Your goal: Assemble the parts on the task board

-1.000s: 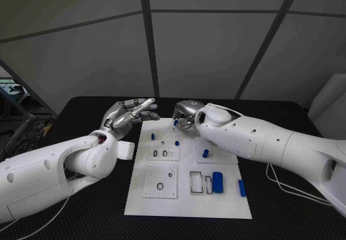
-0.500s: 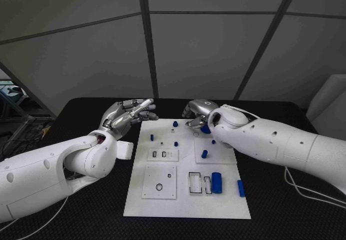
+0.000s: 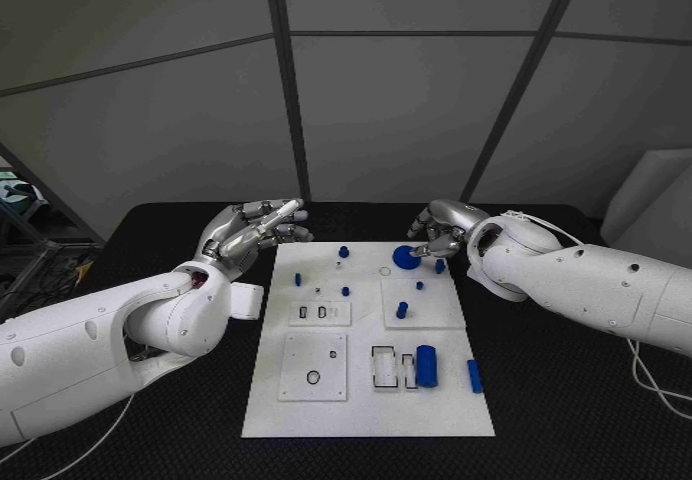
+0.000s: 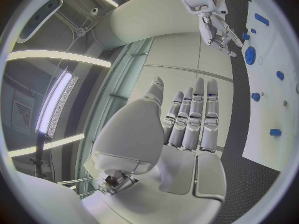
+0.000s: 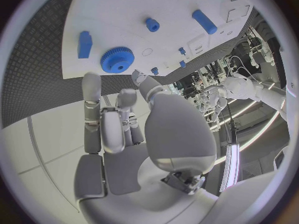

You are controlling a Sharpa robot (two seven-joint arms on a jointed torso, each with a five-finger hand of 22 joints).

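Task board (image 3: 368, 400) lies mid-table, blue parts scattered on it.
Blue gear (image 3: 407, 257) sits flat on its far end, just beside the right hand (image 3: 440, 229), whose loosely spread fingers hold nothing; left hand (image 3: 257, 229) hovers empty, fingers extended.

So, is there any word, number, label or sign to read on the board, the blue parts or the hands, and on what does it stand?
None can be read. The task board, the blue gear, the left hand and the right hand carry no legible writing.
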